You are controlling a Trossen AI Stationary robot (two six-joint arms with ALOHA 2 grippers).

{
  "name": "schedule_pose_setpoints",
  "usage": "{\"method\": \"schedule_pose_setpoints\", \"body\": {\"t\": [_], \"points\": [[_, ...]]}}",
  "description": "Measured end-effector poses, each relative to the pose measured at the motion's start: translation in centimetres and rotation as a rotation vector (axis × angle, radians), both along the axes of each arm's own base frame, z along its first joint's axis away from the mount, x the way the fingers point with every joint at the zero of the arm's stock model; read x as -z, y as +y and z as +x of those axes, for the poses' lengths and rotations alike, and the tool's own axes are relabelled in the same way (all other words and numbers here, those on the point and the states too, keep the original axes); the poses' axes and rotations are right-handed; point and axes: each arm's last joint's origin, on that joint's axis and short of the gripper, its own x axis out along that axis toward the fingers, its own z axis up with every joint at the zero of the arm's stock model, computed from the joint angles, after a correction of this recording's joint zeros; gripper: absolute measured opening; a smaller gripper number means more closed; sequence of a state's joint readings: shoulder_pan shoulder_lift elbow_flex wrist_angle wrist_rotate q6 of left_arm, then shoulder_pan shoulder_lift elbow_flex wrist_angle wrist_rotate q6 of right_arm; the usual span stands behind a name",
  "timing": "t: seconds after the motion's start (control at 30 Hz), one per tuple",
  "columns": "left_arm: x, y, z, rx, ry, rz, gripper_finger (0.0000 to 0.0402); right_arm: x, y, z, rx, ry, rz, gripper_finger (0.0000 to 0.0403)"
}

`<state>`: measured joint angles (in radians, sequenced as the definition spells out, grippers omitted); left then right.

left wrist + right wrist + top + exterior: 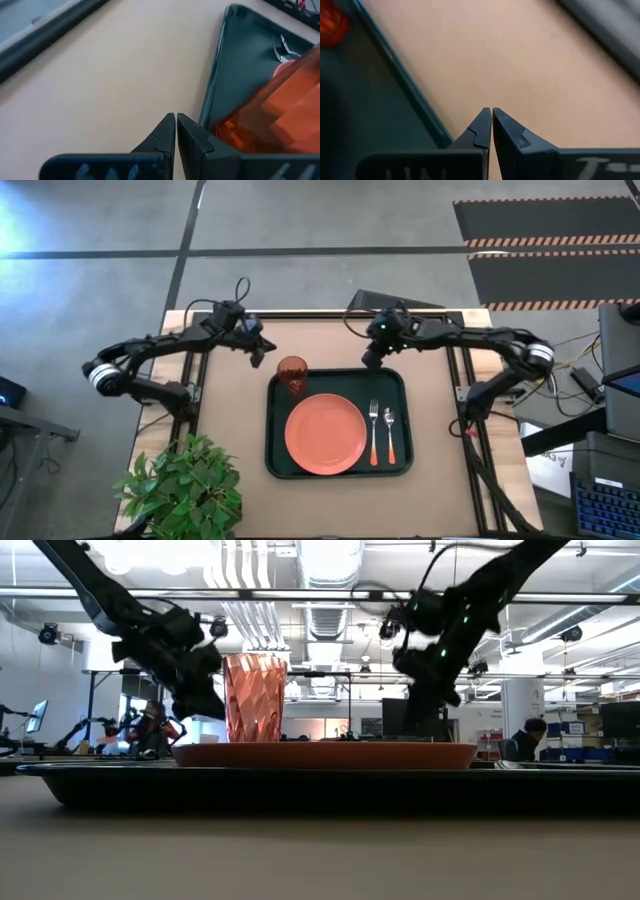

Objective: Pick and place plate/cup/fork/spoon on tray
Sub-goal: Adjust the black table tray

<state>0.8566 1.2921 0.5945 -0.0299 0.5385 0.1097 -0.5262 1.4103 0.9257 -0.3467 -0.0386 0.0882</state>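
The dark tray [275,460] lies in the middle of the table. On it rest the salmon-orange plate [325,433], the red-brown cup [292,374] standing upright in the far left corner, and the fork [374,432] and the spoon [389,434] side by side right of the plate. My left gripper [260,360] is shut and empty, above the table just left of the cup. My right gripper [370,360] is shut and empty, above the tray's far edge.
A green potted plant [185,485] stands at the table's near left corner. Bare table shows left of the tray [115,65] and beyond the tray's far edge [520,60]. Black frame rails run along the table's sides.
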Motion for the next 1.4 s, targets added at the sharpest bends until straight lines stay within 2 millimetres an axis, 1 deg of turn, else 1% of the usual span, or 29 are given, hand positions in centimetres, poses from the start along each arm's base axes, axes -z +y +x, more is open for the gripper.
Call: {"method": "schedule_pose_setpoints", "body": {"t": [0.1,0.23,0.47,0.73,0.93,1.17,1.4], "points": [[0.9,0.1,0.2,0.023,0.01,-0.047,0.0,1.7,-0.5,0.8,-0.04,0.002,0.046,0.0009],[1.9,0.0,0.2,0.037,0.029,-0.098,0.0,3.3,-1.0,1.6,-0.046,-0.001,0.063,0.0009],[2.3,0.0,0.4,0.033,0.035,-0.126,0.0,5.0,-1.1,2.1,-0.071,0.018,0.118,0.0009],[2.3,-0.7,1.1,0.076,0.035,-0.125,0.0,5.7,-0.9,1.9,-0.08,0.064,0.151,0.0009],[2.4,-1.0,1.3,0.088,0.037,-0.129,0.0,5.4,-0.3,1.5,-0.088,0.103,0.177,0.0009],[3.3,-1.4,1.2,0.08,0.06,-0.171,0.0,5.4,0.4,1.8,-0.101,0.105,0.175,0.0009],[3.6,-1.6,1.7,0.098,0.057,-0.168,0.0,5.6,0.9,1.9,-0.109,0.108,0.182,0.0009]]}}
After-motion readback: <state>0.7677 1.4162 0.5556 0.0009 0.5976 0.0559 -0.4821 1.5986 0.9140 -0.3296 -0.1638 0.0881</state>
